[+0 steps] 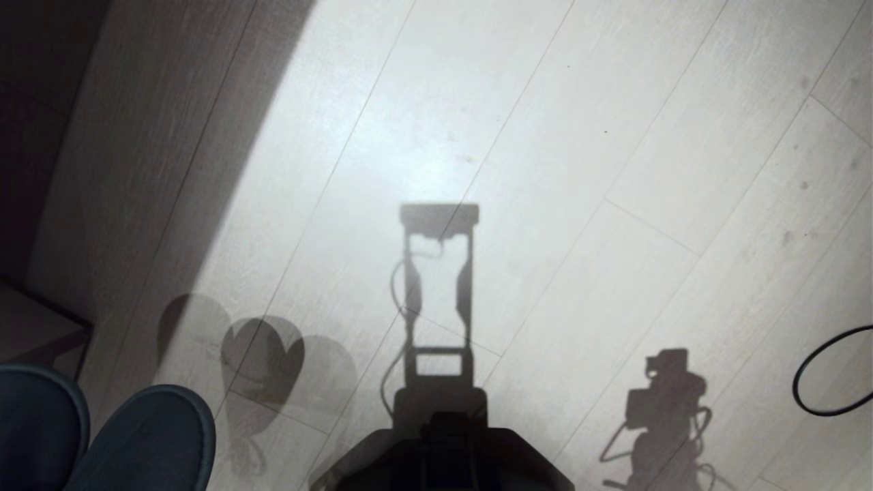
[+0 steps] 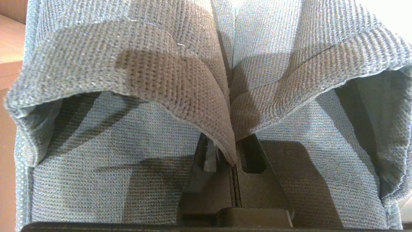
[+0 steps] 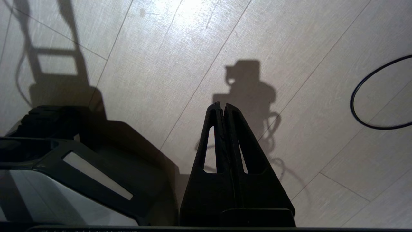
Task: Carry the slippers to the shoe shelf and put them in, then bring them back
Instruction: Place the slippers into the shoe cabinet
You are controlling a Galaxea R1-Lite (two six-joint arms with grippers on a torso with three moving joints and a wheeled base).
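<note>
Slippers [image 2: 180, 83] pinched together in left claw [image 2: 234, 161]

The slippers [image 1: 102, 436] hang side by side at the lower left of the head view, above the floor [image 1: 545, 170], their inner edges pinched together between the closed fingers of the left end effector [image 2: 234, 162]. The right end effector [image 3: 222, 108] hangs closed over bare floor, right of the robot's base [image 1: 443, 457]. A cable loop [image 1: 829, 372] lies on the floor far right
</note>
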